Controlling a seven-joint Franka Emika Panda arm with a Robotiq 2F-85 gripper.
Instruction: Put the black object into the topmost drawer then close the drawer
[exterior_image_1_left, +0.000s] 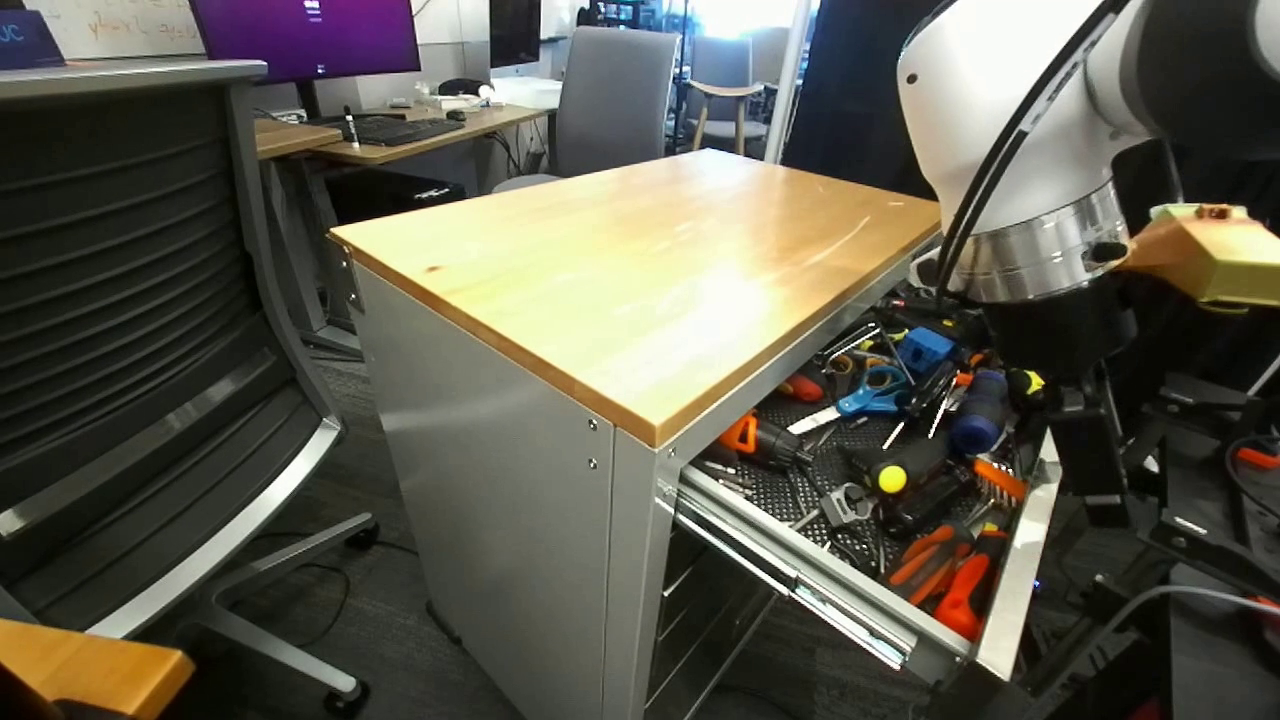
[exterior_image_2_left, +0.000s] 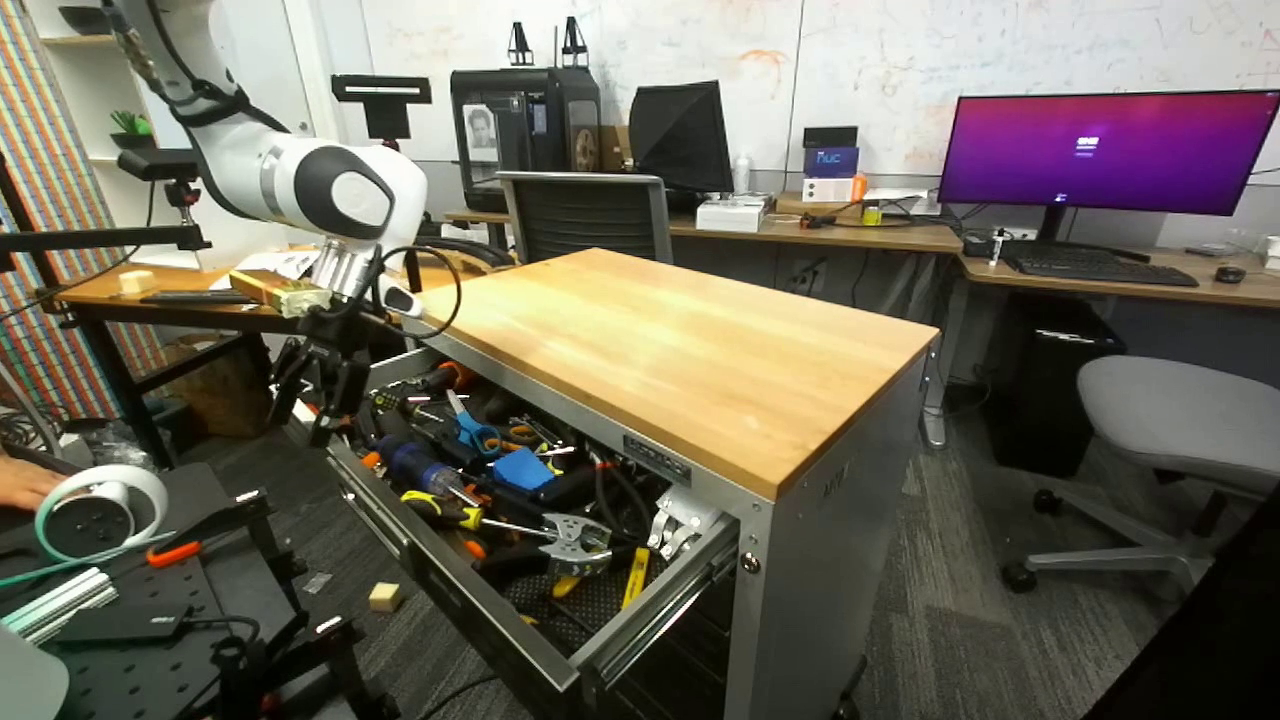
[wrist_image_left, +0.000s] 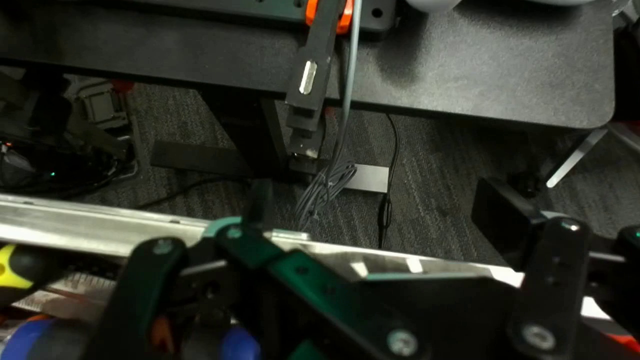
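The topmost drawer is pulled out and full of tools; its front panel shows in both exterior views (exterior_image_1_left: 1018, 575) (exterior_image_2_left: 455, 590), and its metal rim crosses the wrist view (wrist_image_left: 100, 225). My gripper is at the drawer's front edge, near its far end, in an exterior view (exterior_image_1_left: 1095, 460). In an exterior view (exterior_image_2_left: 303, 420) its fingers point down, spread apart. In the wrist view (wrist_image_left: 375, 210) the fingers are wide apart with only floor and the drawer rim between them. I cannot pick out the black object among the dark tools; it is hidden or out of view.
The cabinet has a wooden top (exterior_image_1_left: 680, 250) above the drawer. Blue-handled scissors (exterior_image_1_left: 875, 390) and orange-handled pliers (exterior_image_1_left: 935, 560) lie inside the drawer. A black table (wrist_image_left: 475, 65) with a tape roll (exterior_image_2_left: 150, 500) stands in front. A person's hand (exterior_image_2_left: 25, 485) is beside it.
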